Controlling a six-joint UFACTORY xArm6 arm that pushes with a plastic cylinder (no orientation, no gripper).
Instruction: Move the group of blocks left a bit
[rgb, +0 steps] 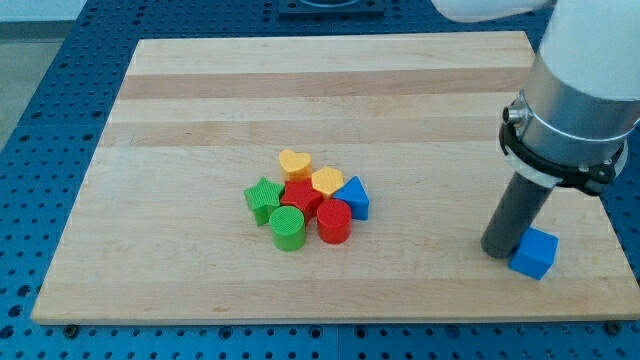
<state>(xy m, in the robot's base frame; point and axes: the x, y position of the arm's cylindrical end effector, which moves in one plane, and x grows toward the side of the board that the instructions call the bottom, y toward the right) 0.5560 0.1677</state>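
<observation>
My tip touching blue cube

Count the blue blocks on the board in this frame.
2. A blue triangular block sits at the right edge of the central cluster; a blue cube lies alone near the view's bottom right, touching my tip. None appear hidden.

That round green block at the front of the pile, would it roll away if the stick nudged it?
Probably not: the green cylinder stands on its flat end, so it should slide. Its sides may catch the red cylinder touching it. My tip is far off at the view's right, beside the blue cube.
</observation>
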